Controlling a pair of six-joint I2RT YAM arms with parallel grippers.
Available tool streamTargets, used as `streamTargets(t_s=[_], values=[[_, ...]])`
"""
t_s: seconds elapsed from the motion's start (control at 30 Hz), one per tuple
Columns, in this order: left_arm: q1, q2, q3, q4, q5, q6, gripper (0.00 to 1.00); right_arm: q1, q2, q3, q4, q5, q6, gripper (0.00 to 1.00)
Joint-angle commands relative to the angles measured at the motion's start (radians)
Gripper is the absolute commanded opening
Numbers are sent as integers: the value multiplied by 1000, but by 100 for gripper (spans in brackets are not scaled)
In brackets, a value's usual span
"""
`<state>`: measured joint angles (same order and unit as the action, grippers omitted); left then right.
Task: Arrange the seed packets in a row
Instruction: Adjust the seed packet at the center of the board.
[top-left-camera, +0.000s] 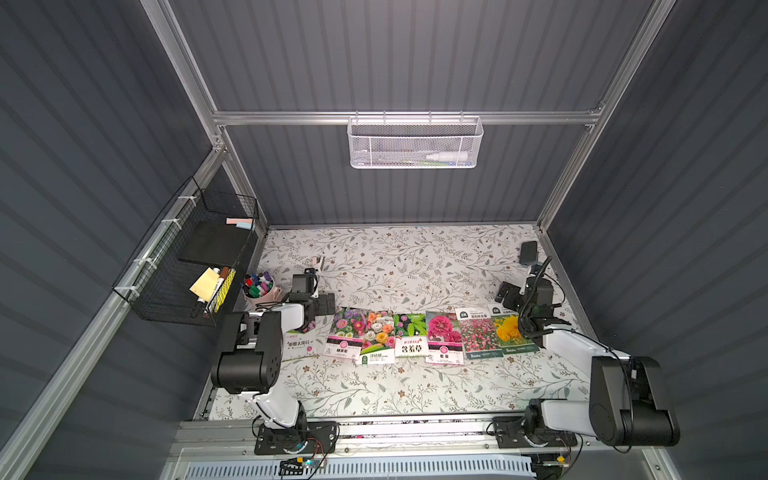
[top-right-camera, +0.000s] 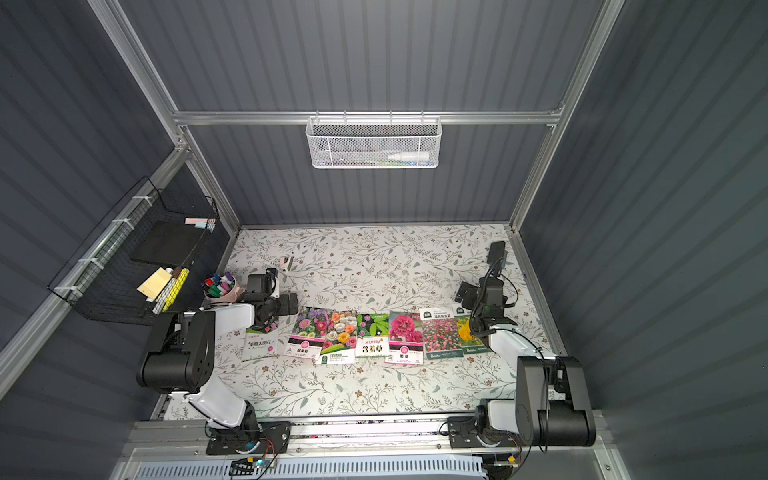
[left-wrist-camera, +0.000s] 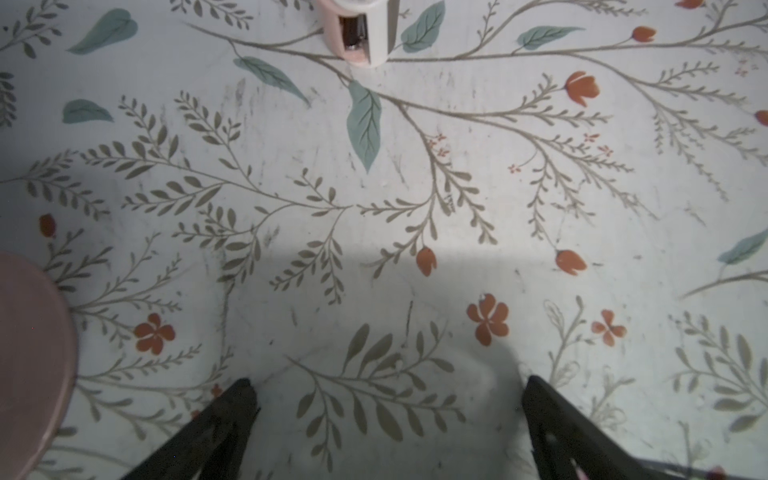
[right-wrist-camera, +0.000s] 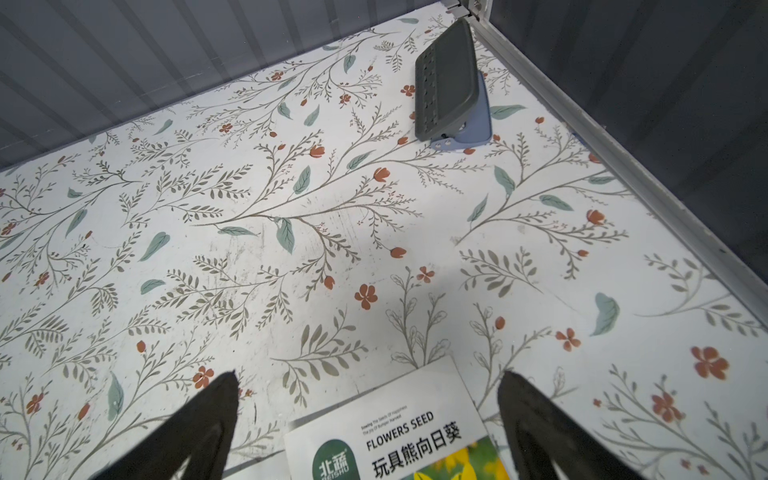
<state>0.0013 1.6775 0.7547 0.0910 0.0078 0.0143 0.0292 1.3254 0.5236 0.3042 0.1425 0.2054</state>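
worktop (top-left-camera: 415, 266): floral print | seed packets (top-left-camera: 409, 334): seven glossy flower-photo packets, most edges overlapping, in a row starting near pen cup (top-left-camera: 258, 289) | farthest packet (right-wrist-camera: 399, 440): yellow bloom, white band, "FLOWERS SEED", "BEISHU" | left claw (left-wrist-camera: 388, 381): wide open, empty, beside cup | right claw (right-wrist-camera: 368, 374): wide open, empty, at row's end farthest from cup
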Motion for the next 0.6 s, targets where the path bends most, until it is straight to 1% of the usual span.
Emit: streamTargets(t_s=[0.0,0.13,0.2,0.33,0.47,0.57], values=[[17,14,-13,-234,0,-25,100,3,5,10,15,-1,-8,99],[23,15,19,-353,21,-35,99,3,3,10,12,2,-7,99],[24,16,28,-408,14,-35,99,3,3,12,13,3,-7,99],[25,-18,-12,-418,-3,-51,99,4,9,14,19,6,-10,99],[25,-38,-8,-487,-6,-66,99,4,11,12,22,6,-6,99],[25,-32,-15,-490,-6,-66,99,3,9,8,27,4,-4,99]])
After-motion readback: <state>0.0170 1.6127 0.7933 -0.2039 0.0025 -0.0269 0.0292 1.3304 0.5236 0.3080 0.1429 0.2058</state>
